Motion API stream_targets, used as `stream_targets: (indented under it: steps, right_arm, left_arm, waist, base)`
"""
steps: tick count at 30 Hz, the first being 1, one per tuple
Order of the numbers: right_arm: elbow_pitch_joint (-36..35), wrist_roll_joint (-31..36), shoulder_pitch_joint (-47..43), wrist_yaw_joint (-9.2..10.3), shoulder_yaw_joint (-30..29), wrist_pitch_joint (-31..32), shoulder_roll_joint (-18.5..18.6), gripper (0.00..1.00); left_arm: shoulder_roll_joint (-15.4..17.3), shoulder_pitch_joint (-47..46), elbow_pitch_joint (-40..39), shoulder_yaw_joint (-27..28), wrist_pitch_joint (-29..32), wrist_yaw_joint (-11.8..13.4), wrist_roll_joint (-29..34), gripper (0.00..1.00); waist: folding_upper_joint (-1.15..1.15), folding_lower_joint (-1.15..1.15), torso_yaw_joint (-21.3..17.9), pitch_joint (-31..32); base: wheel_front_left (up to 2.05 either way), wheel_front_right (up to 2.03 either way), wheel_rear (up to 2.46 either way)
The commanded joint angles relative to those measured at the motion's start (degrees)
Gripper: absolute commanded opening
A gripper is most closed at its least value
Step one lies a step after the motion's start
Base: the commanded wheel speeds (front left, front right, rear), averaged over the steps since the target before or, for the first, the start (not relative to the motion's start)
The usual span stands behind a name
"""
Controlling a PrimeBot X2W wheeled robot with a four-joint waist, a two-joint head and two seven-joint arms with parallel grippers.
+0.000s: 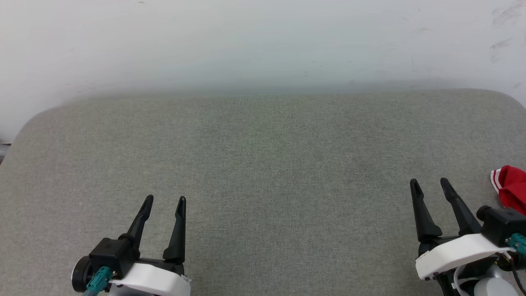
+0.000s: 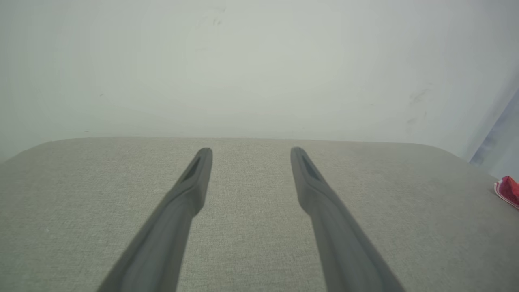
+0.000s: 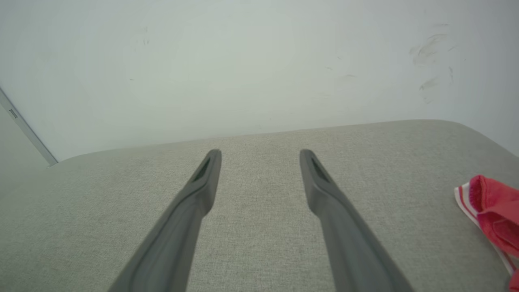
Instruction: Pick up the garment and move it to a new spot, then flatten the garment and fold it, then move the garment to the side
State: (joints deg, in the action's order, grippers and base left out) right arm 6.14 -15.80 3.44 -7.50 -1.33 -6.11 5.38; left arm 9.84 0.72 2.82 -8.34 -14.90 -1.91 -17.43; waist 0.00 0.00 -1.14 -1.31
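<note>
A corner of the red garment [image 1: 511, 190] with red-and-white striped trim pokes in at the right edge of the head view, on the grey cushion; most of it is cut off by that edge. It also sits at the right side of the right wrist view as the garment [image 3: 492, 209], and as a small red patch, the garment [image 2: 509, 190], in the left wrist view. My right gripper [image 1: 429, 185] stands open just left of it, apart from it. My left gripper [image 1: 165, 200] is open at the lower left, nothing between its fingers.
The wide grey fabric cushion [image 1: 263, 172] has rounded far corners and ends at a pale, scuffed wall [image 1: 263, 41]. A dark object [image 1: 3, 150] shows past the cushion's left edge.
</note>
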Motion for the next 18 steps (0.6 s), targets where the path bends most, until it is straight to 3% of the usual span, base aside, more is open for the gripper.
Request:
stream_targets:
  steps: [1,15,16,18]
  right_arm:
    - [0.0,-0.1,-0.1,0.03,-0.1,-0.4,-0.3,1.00]
    - [-0.5,-0.3,0.2,0.03,0.0,-0.4,-0.7,1.00]
    - [-0.3,0.0,0.0,0.00,0.0,-0.2,-0.4,0.00]
    - [0.7,-0.1,-0.2,-0.01,0.1,-0.1,-0.4,0.00]
  left_arm:
    - [-0.3,0.2,-0.1,0.5,-0.4,-0.4,0.4,1.00]
    - [-2.3,0.4,0.1,3.1,-0.4,-2.1,2.6,1.00]
    - [-2.2,0.1,0.2,3.1,0.0,-2.0,2.3,0.00]
    - [-2.4,0.4,1.3,3.0,0.1,-2.0,2.1,0.00]
  waist:
    - [0.00,0.00,0.0,0.0]
    - [0.00,0.00,-0.3,-0.5]
    - [0.00,0.00,-0.3,-0.6]
    - [0.00,0.00,-0.3,-0.6]
  base:
    - [0.00,0.00,0.00]
    - [0.00,0.00,0.00]
    - [0.00,0.00,0.00]
    - [0.00,0.00,0.00]
